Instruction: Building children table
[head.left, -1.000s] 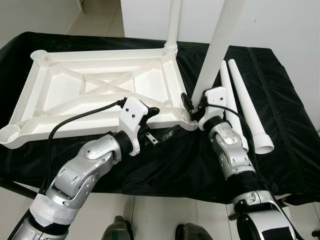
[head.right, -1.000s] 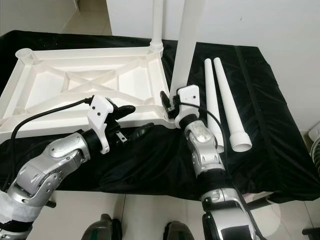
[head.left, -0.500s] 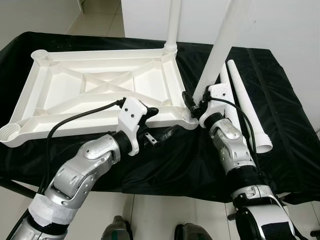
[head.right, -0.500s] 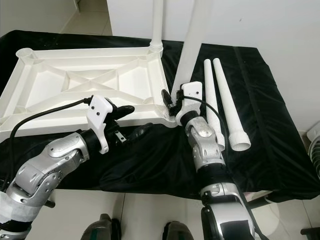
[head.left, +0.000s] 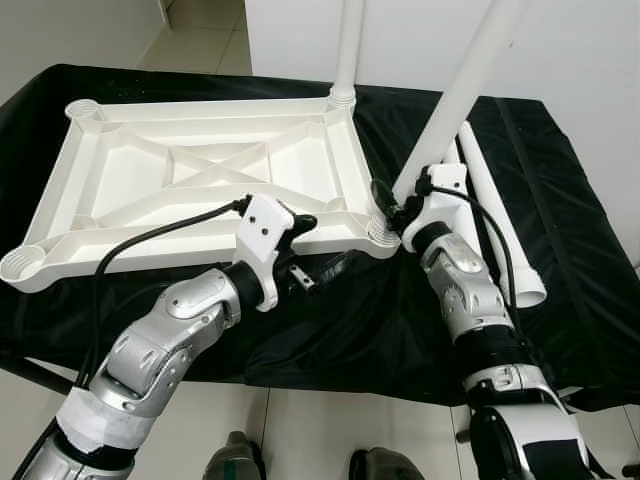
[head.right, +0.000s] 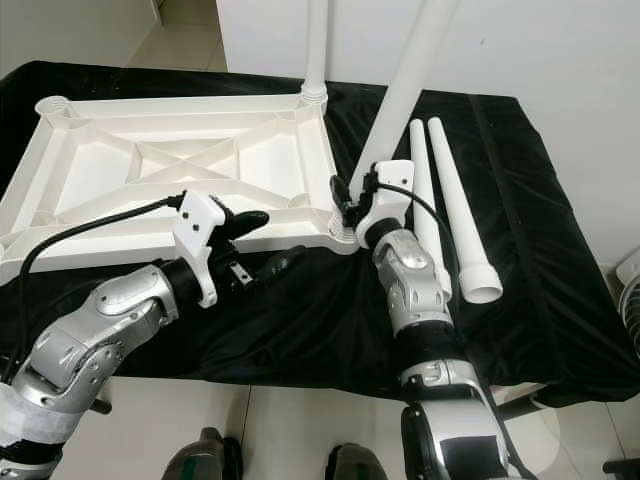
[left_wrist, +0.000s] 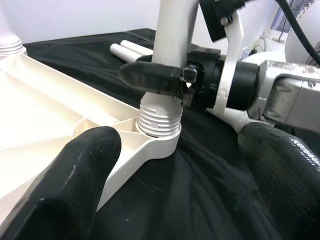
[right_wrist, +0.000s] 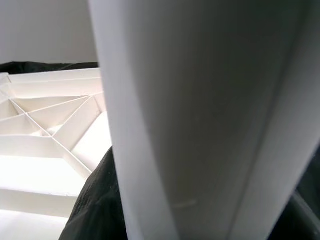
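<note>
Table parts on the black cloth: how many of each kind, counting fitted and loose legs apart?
Upside-down white tabletop: 1
Leg standing in the far corner socket: 1
Leg held by the right gripper at the near corner socket: 1
Loose legs lying on the cloth: 2
Total: 5 parts

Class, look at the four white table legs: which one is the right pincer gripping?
The leaning leg at the tabletop's near right corner, clamped by the right pincer. Another stands upright in the far corner socket; two lie loose on the cloth.
</note>
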